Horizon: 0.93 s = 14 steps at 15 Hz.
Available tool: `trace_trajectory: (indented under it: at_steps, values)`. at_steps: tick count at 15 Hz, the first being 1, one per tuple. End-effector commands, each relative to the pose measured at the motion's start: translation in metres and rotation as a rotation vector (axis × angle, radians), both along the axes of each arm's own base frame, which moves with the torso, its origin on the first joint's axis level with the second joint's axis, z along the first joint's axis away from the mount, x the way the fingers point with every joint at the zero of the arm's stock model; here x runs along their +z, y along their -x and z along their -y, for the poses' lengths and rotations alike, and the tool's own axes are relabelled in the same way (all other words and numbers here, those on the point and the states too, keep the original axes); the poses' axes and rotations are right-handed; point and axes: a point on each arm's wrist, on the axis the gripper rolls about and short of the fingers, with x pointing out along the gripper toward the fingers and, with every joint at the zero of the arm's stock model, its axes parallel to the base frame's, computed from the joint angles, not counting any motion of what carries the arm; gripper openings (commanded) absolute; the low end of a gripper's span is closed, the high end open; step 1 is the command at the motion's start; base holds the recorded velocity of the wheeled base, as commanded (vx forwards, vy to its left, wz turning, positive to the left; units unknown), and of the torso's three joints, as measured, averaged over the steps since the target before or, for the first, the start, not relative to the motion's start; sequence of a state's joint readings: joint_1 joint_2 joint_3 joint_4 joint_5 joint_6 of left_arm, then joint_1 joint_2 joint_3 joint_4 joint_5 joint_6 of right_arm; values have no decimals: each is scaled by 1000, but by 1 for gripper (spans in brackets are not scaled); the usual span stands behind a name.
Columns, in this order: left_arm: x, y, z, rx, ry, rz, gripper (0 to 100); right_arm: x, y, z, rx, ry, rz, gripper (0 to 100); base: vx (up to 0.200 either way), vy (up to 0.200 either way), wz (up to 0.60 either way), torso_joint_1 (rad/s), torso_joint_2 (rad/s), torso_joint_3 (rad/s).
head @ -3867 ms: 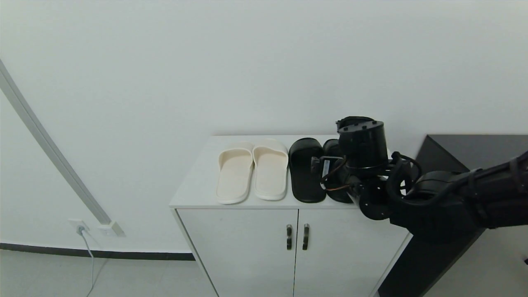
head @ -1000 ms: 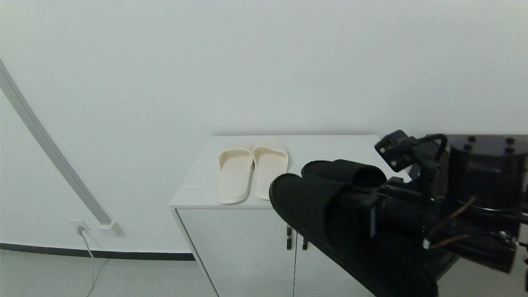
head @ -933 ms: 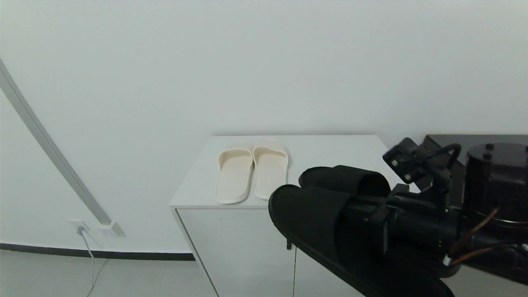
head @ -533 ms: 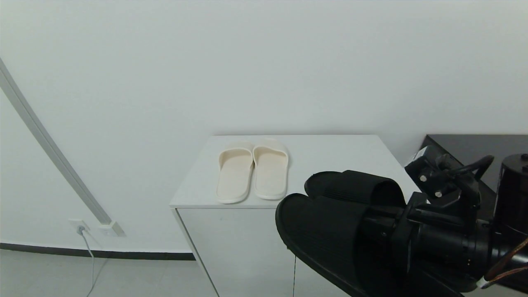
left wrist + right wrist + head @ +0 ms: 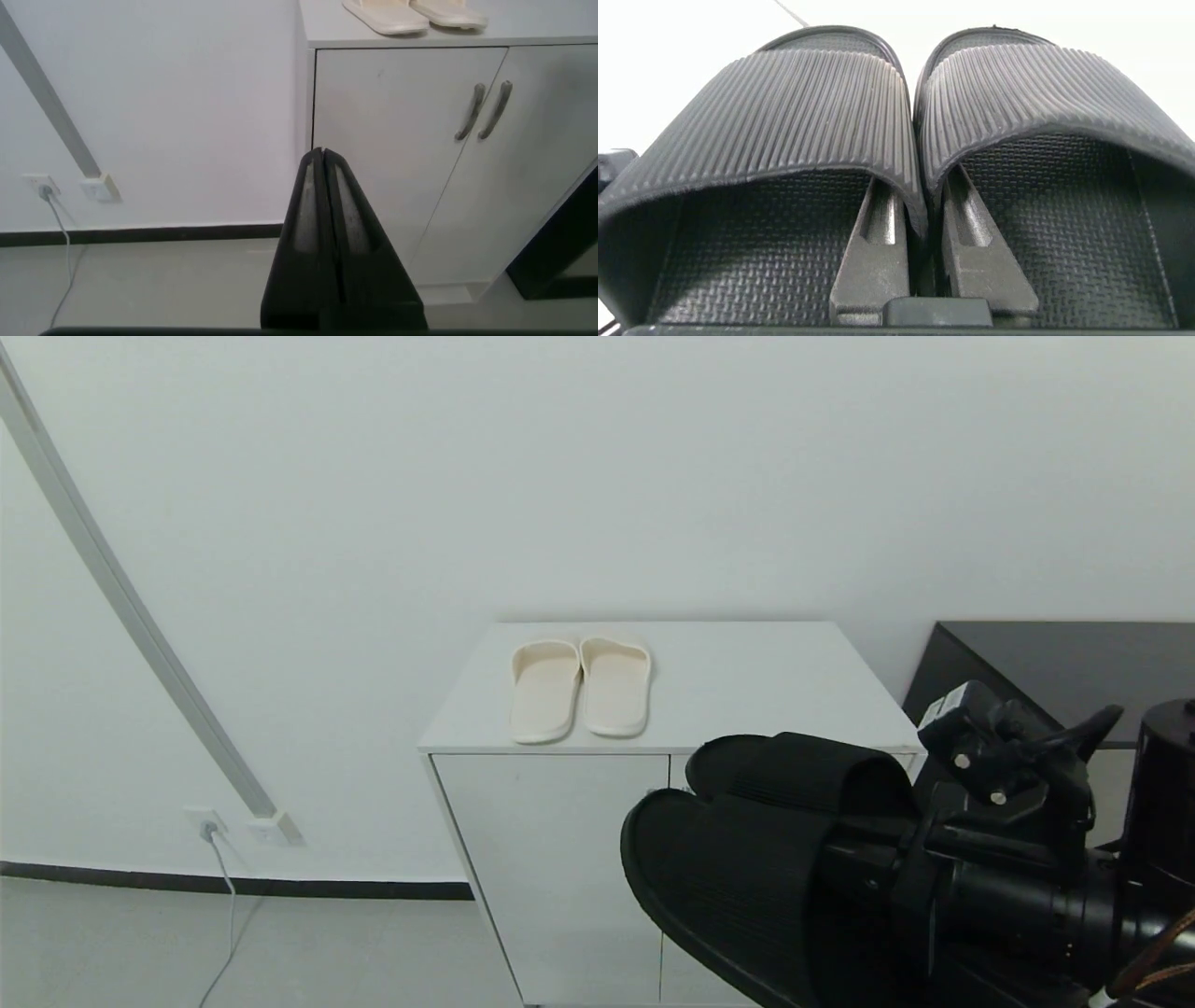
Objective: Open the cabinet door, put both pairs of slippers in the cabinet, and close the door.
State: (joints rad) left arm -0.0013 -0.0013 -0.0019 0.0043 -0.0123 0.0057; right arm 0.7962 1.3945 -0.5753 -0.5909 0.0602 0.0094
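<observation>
The black slippers (image 5: pixel 747 859), probably light, bendy rubber, hang before the closed cabinet (image 5: pixel 551 840), the right gripper (image 5: pixel 920 229) pinching their two touching inner walls, a sound hold; the left gripper (image 5: pixel 323 215) is closed on nothing, and the white slippers (image 5: pixel 581 686) lie on top.

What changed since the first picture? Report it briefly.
The right gripper, clamped on the black slippers, lifted them off the cabinet top and drew them back toward the robot. The head view itself also shifted. The white slippers stayed on top, and the doors stayed closed.
</observation>
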Motion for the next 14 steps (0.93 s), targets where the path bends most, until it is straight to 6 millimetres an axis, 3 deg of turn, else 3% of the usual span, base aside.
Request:
trace_trajectory:
  at_steps: [1, 14]
  values:
    - [0, 0, 0, 0, 0, -2, 0, -3, -1, -1, 1, 7, -9, 0, 0, 0, 0, 0, 0, 0]
    - [0, 0, 0, 1, 1, -2, 0, -10, -6, -3, -13, 31, -30, 0, 0, 0, 0, -7, 17, 10]
